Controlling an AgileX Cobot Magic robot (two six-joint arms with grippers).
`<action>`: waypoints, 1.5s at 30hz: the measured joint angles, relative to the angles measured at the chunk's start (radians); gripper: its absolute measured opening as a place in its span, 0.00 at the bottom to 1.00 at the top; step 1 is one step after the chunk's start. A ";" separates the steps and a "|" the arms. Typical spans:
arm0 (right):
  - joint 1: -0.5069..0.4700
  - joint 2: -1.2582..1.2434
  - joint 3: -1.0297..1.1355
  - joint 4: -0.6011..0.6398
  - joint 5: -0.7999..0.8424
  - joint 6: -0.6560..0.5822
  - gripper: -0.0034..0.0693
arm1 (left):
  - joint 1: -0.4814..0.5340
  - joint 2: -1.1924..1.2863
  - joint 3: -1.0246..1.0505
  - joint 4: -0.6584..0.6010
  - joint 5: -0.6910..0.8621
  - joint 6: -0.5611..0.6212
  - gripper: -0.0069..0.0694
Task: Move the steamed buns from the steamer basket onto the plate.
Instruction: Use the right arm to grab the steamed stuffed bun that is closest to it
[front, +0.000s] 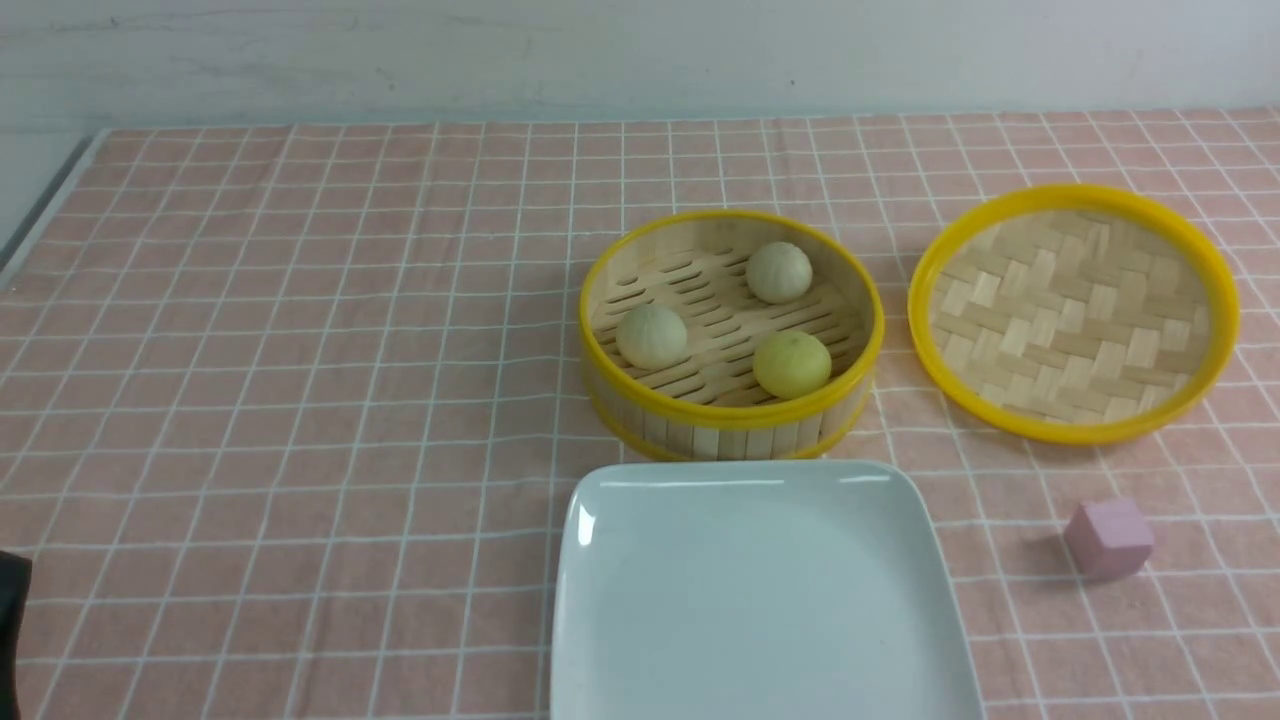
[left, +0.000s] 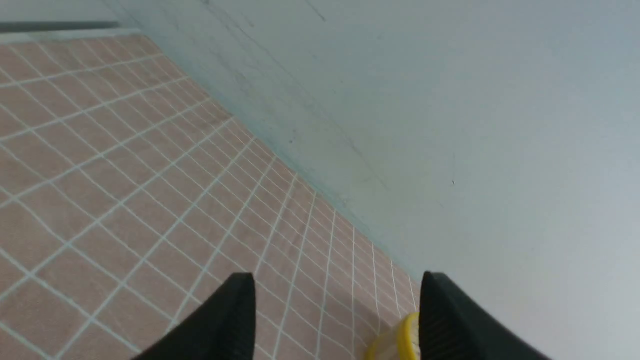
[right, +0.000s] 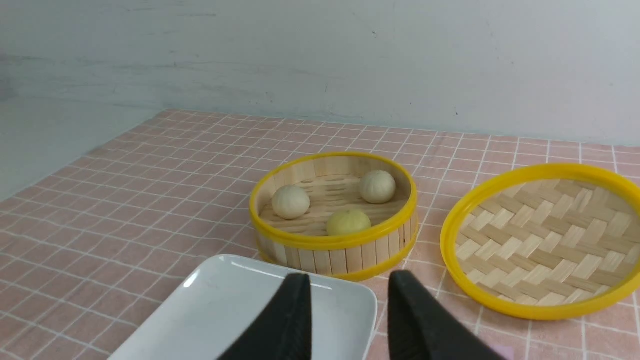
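Pink checked cloth (front: 300, 400); we log bamboo steamer basket (front: 730, 430), mouth up, three round steamed buns (front: 651, 336) inside; glossy square plate (front: 750, 600) beside. Left gripper (left: 337, 275), right gripper (right: 350, 274): jaws apart.

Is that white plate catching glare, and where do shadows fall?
Front view: the plate shows bright streaks along its far edge and left corner; the pink cube casts a soft shadow to its left. Right wrist view: one glint on the plate's corner. Left wrist view: slightly soft, no glare.
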 joint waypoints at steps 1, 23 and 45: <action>0.000 0.020 -0.018 -0.001 0.005 -0.005 0.38 | 0.000 0.000 -0.031 0.013 0.042 0.023 0.67; 0.000 0.820 -0.425 0.186 0.180 -0.453 0.56 | 0.000 0.321 -0.438 -0.274 0.503 0.737 0.73; 0.053 1.640 -1.057 0.166 0.383 -0.571 0.58 | 0.000 0.705 -0.478 -0.694 0.561 1.313 0.74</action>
